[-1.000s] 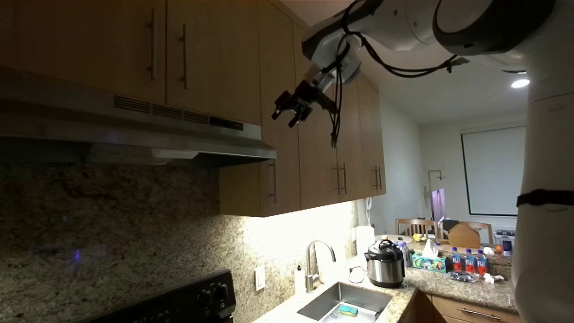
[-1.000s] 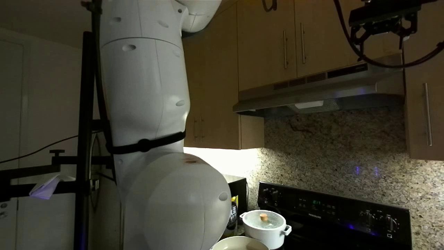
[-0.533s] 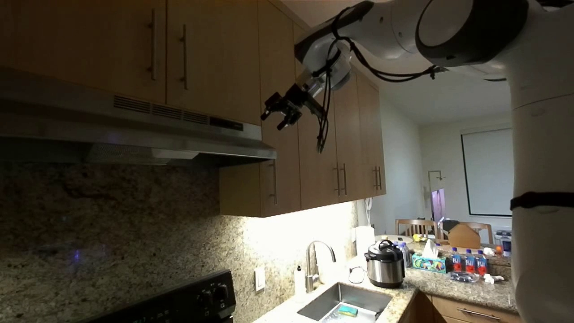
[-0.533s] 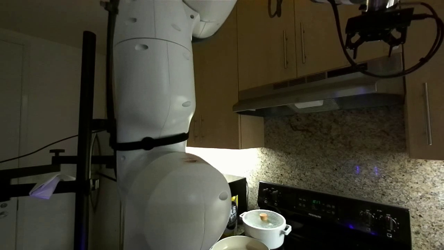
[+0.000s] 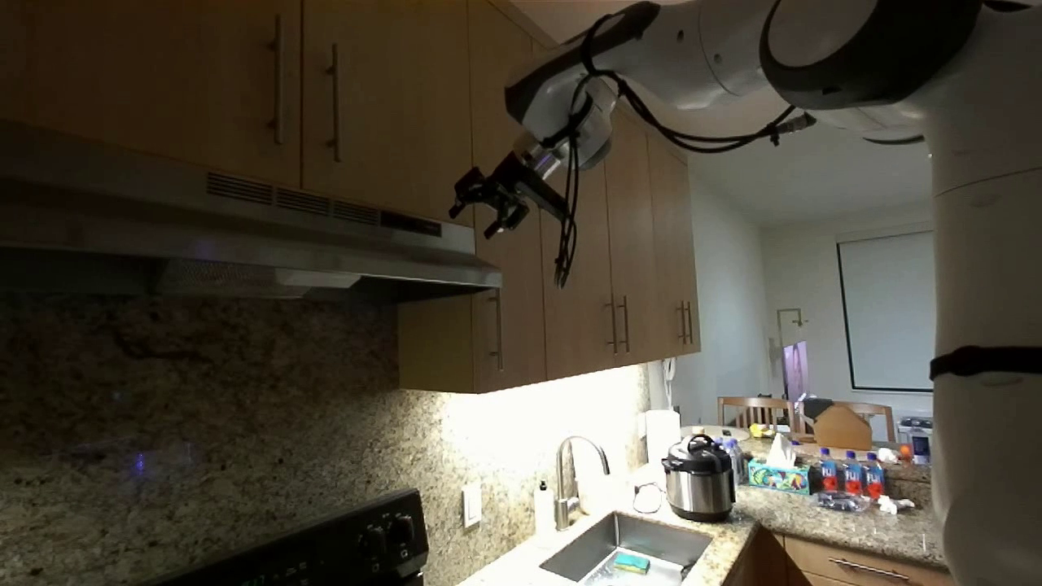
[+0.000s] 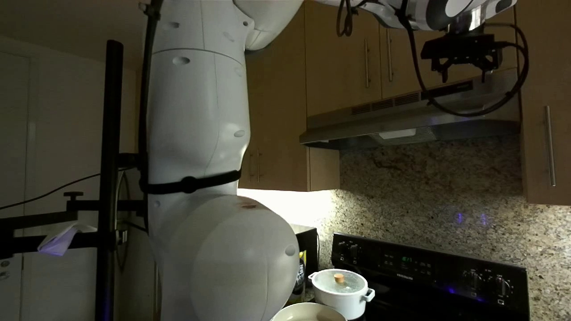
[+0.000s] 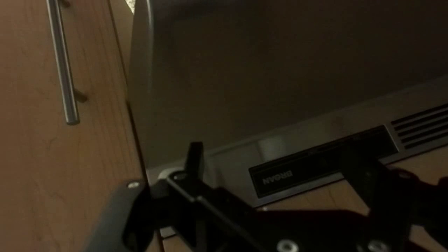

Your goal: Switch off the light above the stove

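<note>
To press the switch, presumably on the oblong black control strip (image 7: 308,166) of the brushed-steel range hood (image 6: 374,120), the black two-fingered pincer (image 6: 464,80), spread and holding nothing, might work best narrowed, one tip meeting the strip squarely. The pale rectangular light panel (image 5: 316,279) sits in the hood's underside. Room before the hood looks free; light-wood cabinetry (image 7: 87,150) flanks its end; dangling black cables (image 5: 562,264) could catch its lip.

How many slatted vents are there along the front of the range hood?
3, in a row: in an exterior view, the left vent, the middle vent and the right vent, which sits beside the dark panel. Both exterior views show three; none appears hidden.
</note>
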Robot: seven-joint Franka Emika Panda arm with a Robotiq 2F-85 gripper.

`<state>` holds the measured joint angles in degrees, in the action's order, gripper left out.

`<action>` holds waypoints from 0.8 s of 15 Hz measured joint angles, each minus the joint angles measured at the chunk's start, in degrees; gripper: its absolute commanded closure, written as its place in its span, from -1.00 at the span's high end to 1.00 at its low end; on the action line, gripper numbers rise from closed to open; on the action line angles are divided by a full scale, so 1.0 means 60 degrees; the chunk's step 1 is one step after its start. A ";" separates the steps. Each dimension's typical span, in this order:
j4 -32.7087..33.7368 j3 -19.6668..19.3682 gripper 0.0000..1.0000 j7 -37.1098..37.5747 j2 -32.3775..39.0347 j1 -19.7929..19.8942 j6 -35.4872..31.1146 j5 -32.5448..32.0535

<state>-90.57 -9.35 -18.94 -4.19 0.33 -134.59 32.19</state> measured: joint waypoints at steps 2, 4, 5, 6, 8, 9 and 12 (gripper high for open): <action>-0.0474 0.0185 1.00 0.0836 -0.0321 0.0041 -0.0487 -0.0526; -0.1065 0.0302 1.00 0.1511 -0.0809 0.0053 -0.0915 -0.1054; -0.1386 0.0342 1.00 0.1778 -0.1109 0.0065 -0.1073 -0.1312; -0.1719 0.0365 1.00 0.2013 -0.1454 0.0079 -0.1170 -0.1559; -0.2340 0.0380 1.00 0.2344 -0.2160 0.0140 -0.1086 -0.2004; -0.2632 0.0378 1.00 0.2472 -0.2511 0.0192 -0.0886 -0.2199; -0.3391 0.0255 1.00 0.2525 -0.3397 0.0319 0.0391 -0.2420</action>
<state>-110.92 -7.82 -3.79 -24.58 2.24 -132.24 17.67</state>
